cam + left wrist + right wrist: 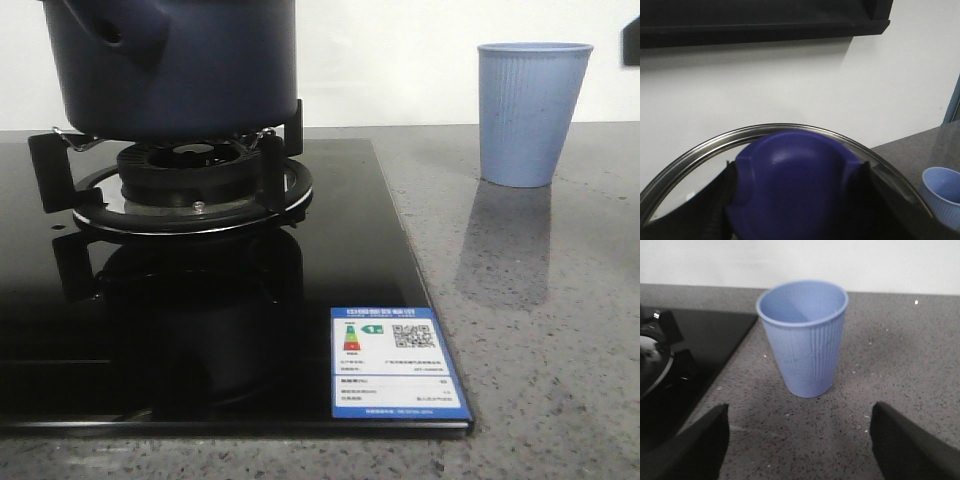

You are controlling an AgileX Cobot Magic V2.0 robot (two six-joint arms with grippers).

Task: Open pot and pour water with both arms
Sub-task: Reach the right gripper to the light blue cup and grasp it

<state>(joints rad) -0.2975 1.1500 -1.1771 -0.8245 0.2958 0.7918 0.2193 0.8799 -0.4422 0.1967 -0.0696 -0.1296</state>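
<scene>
The dark navy pot [180,70] sits on the burner grate at the far left of the front view, its top cut off by the frame. A handle stub with a hole [110,35] sticks out on its left. My left gripper [795,200] is shut on the blue knob [795,170] of a glass lid with a steel rim [790,128]; the white wall shows through the glass. My right gripper [799,440] is open low over the counter, with the pale blue ribbed cup [805,340] upright a short way ahead of its fingers. Only a black corner of an arm [631,42] shows in the front view.
The black glass hob [200,330] carries the burner [190,175] and a blue energy label [397,365] near its front right corner. The cup [528,115] stands on the speckled grey counter [540,330] right of the hob. A white wall closes the back.
</scene>
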